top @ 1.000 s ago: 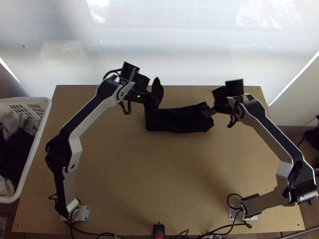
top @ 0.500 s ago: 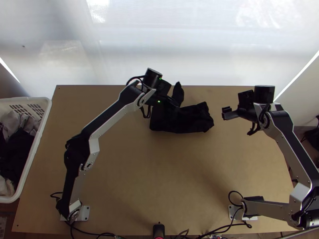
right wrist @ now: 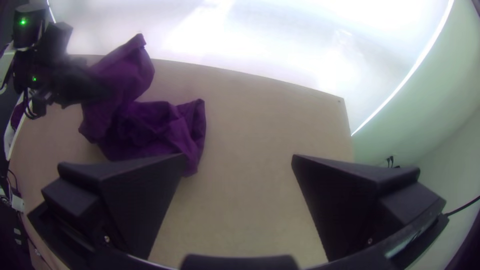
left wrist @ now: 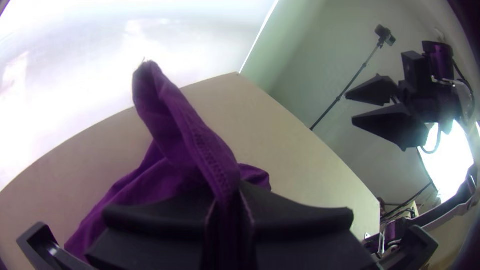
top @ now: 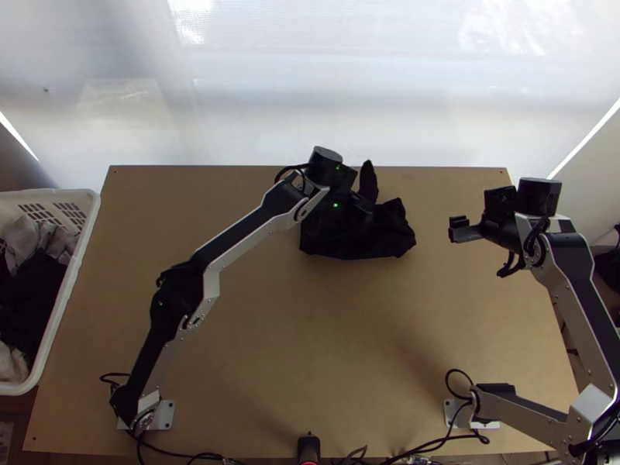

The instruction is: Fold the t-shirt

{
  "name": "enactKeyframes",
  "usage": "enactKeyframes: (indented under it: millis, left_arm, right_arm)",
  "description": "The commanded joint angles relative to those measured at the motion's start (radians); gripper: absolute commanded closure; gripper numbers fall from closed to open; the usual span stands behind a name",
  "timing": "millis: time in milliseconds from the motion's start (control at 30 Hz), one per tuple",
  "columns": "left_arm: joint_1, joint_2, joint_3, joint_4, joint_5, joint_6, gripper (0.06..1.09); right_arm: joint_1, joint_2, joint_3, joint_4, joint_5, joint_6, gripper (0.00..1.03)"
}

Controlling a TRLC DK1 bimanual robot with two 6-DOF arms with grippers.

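The left black gripper (top: 367, 207) pinched the dark, bunched cloth t-shirt (top: 391, 235); the right black gripper (top: 455, 228) (well apart from it) stood spread.

Shirt (top: 387, 234) pt. hidden behind L jaws (top: 367, 208) — basket (top: 76, 267) cut off at top view's L edge, R arm (top: 585, 291) at its lower R.

T-shirt (top: 391, 232) far back on the table (top: 310, 349) — at left, a basket (top: 70, 275) holding cloths (top: 32, 291).

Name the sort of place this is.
Probably a robotics lab or test workspace: left arm and right arm based at a wooden table, a basket of cloth alongside, a slim stand behind.
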Motion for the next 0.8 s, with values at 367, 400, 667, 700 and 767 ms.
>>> enactKeyframes:
  millis: [367,400,667,700,767]
  left_arm:
    - [-0.024,0.169,0.032,0.097,-0.026,-0.02,1.05]
    - [-0.024,0.174,0.032,0.099,-0.025,-0.02,1.05]
    - [-0.03,0.122,0.035,0.063,0.0,-0.031,0.1]
    - [-0.021,0.093,0.035,0.046,0.017,-0.029,0.1]
    - [0.006,0.022,0.035,0.008,0.026,-0.026,0.1]
  right_arm:
    - [-0.031,-0.048,-0.046,-0.024,-0.002,-0.017,0.05]
    - [-0.031,-0.048,-0.052,-0.024,-0.002,-0.017,0.05]
    - [-0.013,-0.04,-0.08,-0.02,-0.004,-0.015,0.05]
    - [-0.013,-0.037,-0.083,-0.017,-0.004,-0.017,0.05]
    - [-0.011,-0.029,-0.084,-0.015,-0.004,-0.022,0.05]
